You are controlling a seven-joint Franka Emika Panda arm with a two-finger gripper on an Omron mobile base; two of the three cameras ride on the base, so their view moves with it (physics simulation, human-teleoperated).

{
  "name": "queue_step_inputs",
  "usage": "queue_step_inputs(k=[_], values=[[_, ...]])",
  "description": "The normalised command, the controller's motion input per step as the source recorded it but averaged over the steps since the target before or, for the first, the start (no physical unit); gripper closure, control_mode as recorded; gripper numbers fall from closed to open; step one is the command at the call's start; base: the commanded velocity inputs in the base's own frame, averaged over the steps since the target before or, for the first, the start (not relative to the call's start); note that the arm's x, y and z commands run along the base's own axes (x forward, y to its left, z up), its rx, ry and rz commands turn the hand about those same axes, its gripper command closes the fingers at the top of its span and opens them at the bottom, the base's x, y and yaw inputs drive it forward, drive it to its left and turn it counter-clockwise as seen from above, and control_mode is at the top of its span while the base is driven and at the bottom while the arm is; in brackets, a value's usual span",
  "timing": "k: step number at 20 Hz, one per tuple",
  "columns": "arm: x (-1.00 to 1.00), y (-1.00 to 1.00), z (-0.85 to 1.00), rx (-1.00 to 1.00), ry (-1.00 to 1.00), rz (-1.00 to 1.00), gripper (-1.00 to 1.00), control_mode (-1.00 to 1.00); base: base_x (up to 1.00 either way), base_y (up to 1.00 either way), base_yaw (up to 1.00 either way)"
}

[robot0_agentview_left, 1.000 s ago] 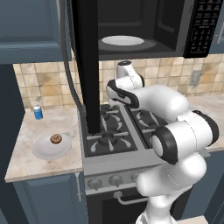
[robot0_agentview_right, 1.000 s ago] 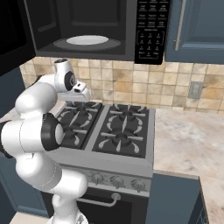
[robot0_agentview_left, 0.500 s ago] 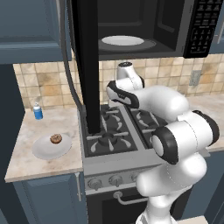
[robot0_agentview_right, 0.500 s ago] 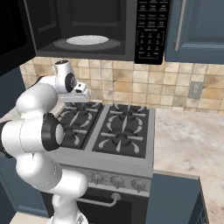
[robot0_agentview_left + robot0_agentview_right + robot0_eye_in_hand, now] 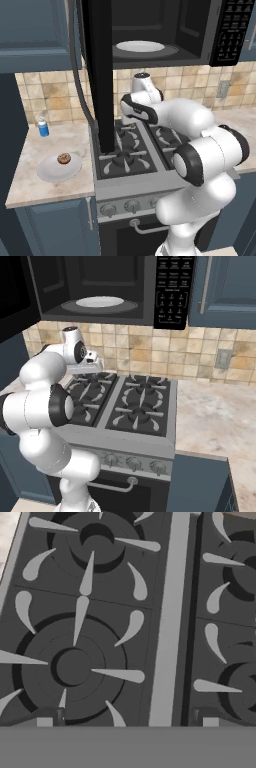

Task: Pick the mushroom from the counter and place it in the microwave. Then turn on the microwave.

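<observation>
While jaws gape wide, empty, over stove [image 5: 170, 637], mushroom [image 5: 63, 158] apparently on plate [image 5: 50, 171]; microwave [image 5: 165, 30] door open.

gas stove [image 5: 135, 155], white plate [image 5: 52, 170], blue bottle [image 5: 43, 127]

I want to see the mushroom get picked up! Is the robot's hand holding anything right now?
No, nothing. The hand is open and empty above the stove. The mushroom sits on its plate.

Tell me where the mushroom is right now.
In the left base view, the mushroom sits on the white plate on the counter, left of the stove, nearer than the blue bottle.
</observation>
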Motion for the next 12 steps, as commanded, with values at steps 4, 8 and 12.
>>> queue_step_inputs(k=[4, 8, 12], values=[[0.06, 0.15, -0.08, 0.00, 0.00, 0.11, -1.00, -1.00, 0.00, 0.00, 0.00], [0.04, 0.15, -0.07, 0.00, 0.00, 0.11, -1.00, -1.00, 0.00, 0.00, 0.00], [0.00, 0.13, -0.08, 0.00, -0.01, 0.08, -1.00, -1.00, 0.00, 0.00, 0.00]])
